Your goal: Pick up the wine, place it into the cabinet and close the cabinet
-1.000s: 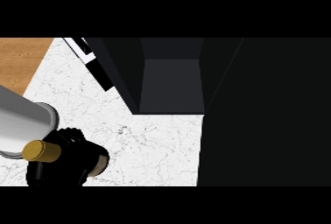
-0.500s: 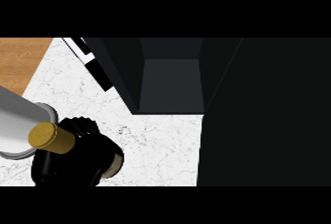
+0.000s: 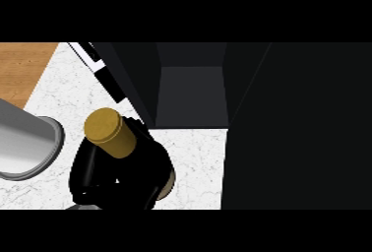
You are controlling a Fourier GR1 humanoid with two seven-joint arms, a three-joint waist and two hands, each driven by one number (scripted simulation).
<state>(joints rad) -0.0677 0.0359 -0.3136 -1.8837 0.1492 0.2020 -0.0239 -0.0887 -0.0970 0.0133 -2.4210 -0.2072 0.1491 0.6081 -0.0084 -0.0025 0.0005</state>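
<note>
Fingers of left hand point(image 3: 109, 172) curl round wine bottle point(image 3: 110, 132), gold cap tilted toward 11 o'clock; open dark cabinet point(image 3: 190, 93) at 1 o'clock. Right hand unseen.

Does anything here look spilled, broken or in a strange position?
Nothing stands out. The wine bottle is held by the left robot hand above the counter, before the open cabinet. No spill shows.

Gold-capped wine point(image 3: 110, 133), white-marbled counter point(image 3: 196, 152), black cabinet point(image 3: 291, 123).
</note>
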